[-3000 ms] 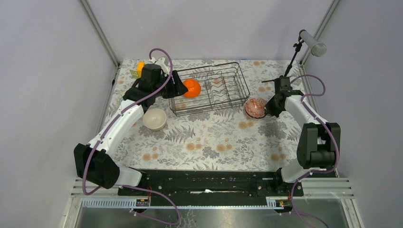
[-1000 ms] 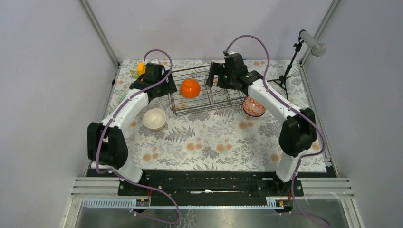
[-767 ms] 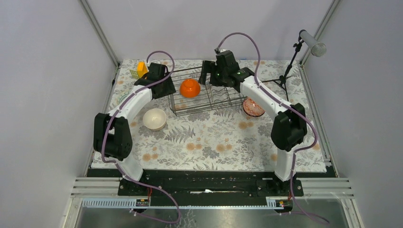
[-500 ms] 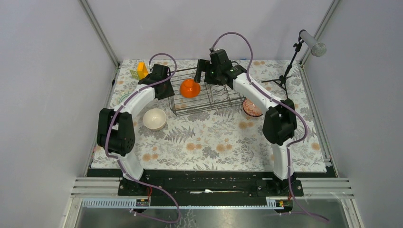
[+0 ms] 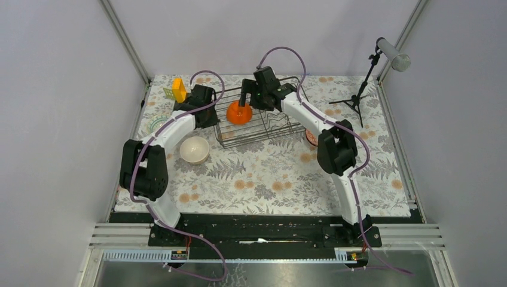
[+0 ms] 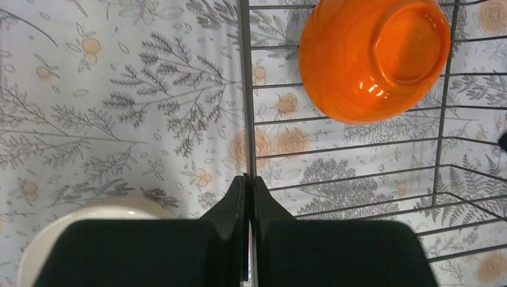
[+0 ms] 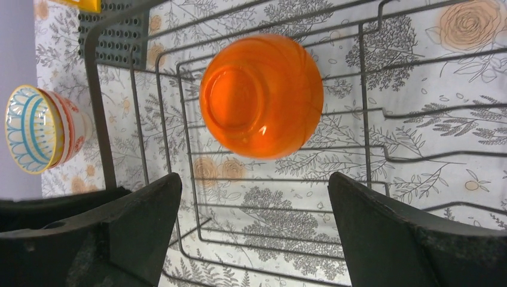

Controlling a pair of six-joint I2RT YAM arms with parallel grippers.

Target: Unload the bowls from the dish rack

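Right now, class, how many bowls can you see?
4: orange bowl in the dish rack; beige bowl off its left end; pink bowl off its right end, partly hidden; blue-patterned bowl outside its corner, perhaps nested.

We see an orange bowl (image 5: 239,112) lying overturned at the left end of the black wire dish rack (image 5: 263,130) — a beige bowl (image 5: 194,149) sits upright on the counter (image 5: 269,179) near its left corner.

In your top view, the right arm covers most of the pink patterned bowl (image 5: 308,139) beside the dish rack (image 5: 263,135). In your left wrist view, the beige bowl (image 6: 101,207) runs off the bottom edge, partly behind the left gripper (image 6: 249,178). Your right wrist view crops the yellow block (image 7: 78,5) at the top.
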